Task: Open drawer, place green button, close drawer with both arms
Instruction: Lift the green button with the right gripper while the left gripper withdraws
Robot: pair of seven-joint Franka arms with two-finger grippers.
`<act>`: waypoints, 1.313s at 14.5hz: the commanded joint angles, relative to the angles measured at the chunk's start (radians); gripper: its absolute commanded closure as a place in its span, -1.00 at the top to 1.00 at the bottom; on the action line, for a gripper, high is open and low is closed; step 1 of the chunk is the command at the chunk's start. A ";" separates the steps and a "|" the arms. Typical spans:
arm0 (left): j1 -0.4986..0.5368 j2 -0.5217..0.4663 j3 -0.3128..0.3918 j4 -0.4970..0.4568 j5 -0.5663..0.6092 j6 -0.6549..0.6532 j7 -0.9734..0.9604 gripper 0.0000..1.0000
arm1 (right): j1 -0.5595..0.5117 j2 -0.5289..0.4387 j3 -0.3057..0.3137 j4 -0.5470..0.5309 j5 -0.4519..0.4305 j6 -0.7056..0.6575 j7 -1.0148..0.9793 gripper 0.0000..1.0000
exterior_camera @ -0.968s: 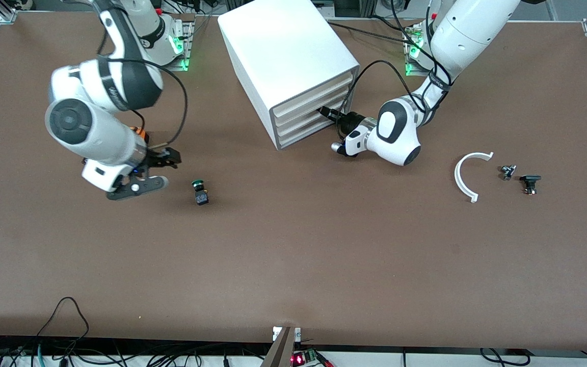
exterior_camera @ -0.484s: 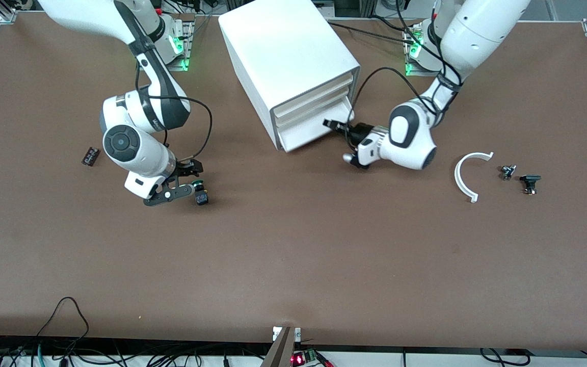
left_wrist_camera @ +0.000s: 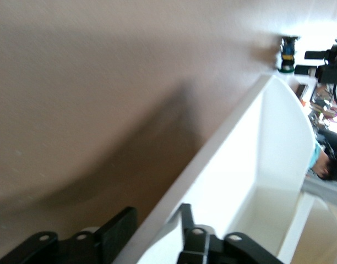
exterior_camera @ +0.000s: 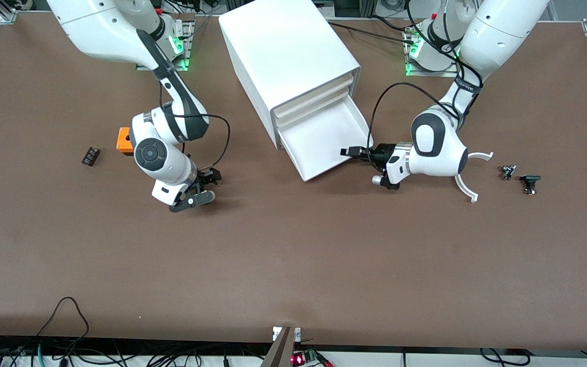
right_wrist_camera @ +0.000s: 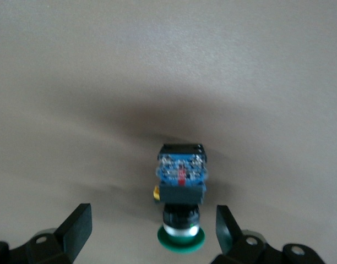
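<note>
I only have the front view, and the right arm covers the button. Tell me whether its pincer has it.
Observer: Not yet. In the right wrist view the right pincer is open, with one finger on each side of the button, which lies on its side on the table.
Operator: Now check the left pincer's hold on the drawer.
Observer: The left wrist view shows the left pincer letting go of the front wall of the drawer, one finger outside and one inside.
</note>
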 commanded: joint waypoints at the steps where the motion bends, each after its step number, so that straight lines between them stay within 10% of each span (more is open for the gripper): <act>1: 0.006 -0.015 0.009 0.018 -0.011 0.074 -0.024 1.00 | -0.010 0.033 0.009 0.034 -0.003 0.030 -0.010 1.00; 8: 0.150 -0.133 0.009 0.012 -0.011 0.250 -0.024 1.00 | -0.033 0.073 0.009 0.057 -0.002 0.054 -0.013 0.99; 11: 0.214 -0.210 0.014 0.020 0.005 0.249 -0.024 1.00 | -0.033 0.081 0.009 0.057 -0.002 0.055 -0.011 0.56; 14: 0.247 -0.327 0.054 0.024 0.233 0.205 -0.028 1.00 | -0.031 0.086 0.009 0.059 -0.006 0.055 -0.013 0.24; 19: 0.291 -0.431 0.132 0.318 0.692 -0.204 -0.164 1.00 | -0.031 0.080 0.009 0.096 -0.011 0.044 -0.051 -0.39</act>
